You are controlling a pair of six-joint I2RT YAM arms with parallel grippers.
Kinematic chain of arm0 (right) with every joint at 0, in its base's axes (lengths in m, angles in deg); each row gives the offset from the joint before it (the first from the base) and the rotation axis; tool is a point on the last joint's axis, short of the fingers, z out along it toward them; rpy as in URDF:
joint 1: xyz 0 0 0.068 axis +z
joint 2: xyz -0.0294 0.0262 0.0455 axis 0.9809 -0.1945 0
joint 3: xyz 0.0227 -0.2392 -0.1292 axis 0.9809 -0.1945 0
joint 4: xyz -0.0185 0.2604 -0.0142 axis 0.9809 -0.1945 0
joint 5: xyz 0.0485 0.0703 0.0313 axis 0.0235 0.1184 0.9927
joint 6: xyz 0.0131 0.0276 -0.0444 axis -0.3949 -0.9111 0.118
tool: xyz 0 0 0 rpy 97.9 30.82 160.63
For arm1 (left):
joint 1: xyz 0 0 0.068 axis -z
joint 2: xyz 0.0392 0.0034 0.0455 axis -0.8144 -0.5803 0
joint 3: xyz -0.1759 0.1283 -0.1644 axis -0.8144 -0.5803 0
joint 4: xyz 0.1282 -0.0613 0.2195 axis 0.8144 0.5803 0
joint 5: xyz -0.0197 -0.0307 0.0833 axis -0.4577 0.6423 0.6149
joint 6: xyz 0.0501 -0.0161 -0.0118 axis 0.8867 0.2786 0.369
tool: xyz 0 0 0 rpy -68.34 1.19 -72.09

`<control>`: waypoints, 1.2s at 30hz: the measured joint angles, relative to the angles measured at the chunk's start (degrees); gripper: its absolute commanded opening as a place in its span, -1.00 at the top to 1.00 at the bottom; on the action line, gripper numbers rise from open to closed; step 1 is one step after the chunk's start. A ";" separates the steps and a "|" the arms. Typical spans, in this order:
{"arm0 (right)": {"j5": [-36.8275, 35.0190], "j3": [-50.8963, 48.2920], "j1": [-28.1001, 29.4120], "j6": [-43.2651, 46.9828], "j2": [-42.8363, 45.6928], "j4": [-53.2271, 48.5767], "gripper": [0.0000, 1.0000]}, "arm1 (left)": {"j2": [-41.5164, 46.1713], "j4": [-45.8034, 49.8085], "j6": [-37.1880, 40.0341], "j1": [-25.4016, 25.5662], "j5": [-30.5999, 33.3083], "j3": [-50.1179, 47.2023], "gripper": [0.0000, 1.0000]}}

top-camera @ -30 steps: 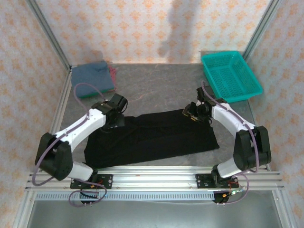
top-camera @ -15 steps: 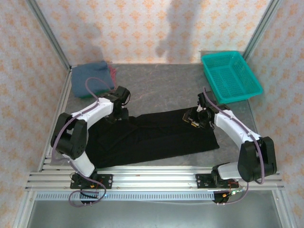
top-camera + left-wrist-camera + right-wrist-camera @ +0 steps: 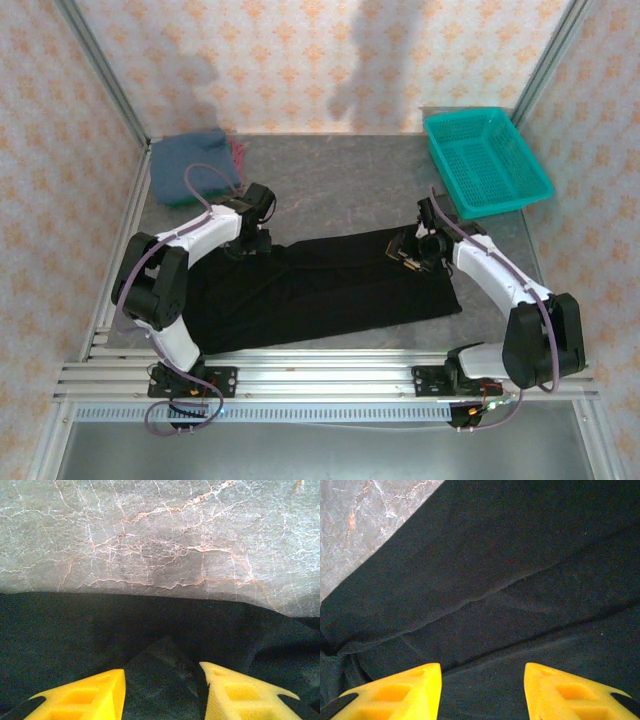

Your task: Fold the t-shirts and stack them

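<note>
The large black t-shirt (image 3: 320, 290) lies flat across the middle of the table, folded into a long band. My left gripper (image 3: 248, 243) is at its far left corner. In the left wrist view, the left gripper (image 3: 162, 692) is open and a raised ridge of the black t-shirt (image 3: 160, 665) sits between its fingers. My right gripper (image 3: 408, 252) hovers over the far right end. In the right wrist view the right gripper (image 3: 482, 692) is open just above the smooth black t-shirt (image 3: 495, 580). A slate-blue shirt (image 3: 195, 165) lies folded at the back left, with a pinkish-red one (image 3: 238, 155) beside it.
A teal mesh basket (image 3: 487, 160) stands at the back right corner. Bare grey marbled table (image 3: 340, 190) lies between the black shirt and the back wall. An aluminium rail (image 3: 320, 375) runs along the near edge, and frame posts rise at both sides.
The left arm swung its elbow inward to the right and its gripper edged toward the shirt's far left corner. The right gripper slid slightly nearer over the cloth.
</note>
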 measured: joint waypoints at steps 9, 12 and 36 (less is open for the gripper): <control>-0.26 -0.48 0.00 -0.20 0.46 -0.20 0.04 | -0.02 -0.33 1.07 -0.26 -0.13 -1.11 0.78; -0.39 -0.66 0.00 -0.31 0.68 -0.20 0.04 | 0.00 -0.39 1.53 -0.26 -0.17 -1.68 0.91; -1.27 -2.38 0.00 -1.68 1.33 -0.17 0.04 | 9.33 -1.70 2.36 -2.97 -0.35 -7.19 0.27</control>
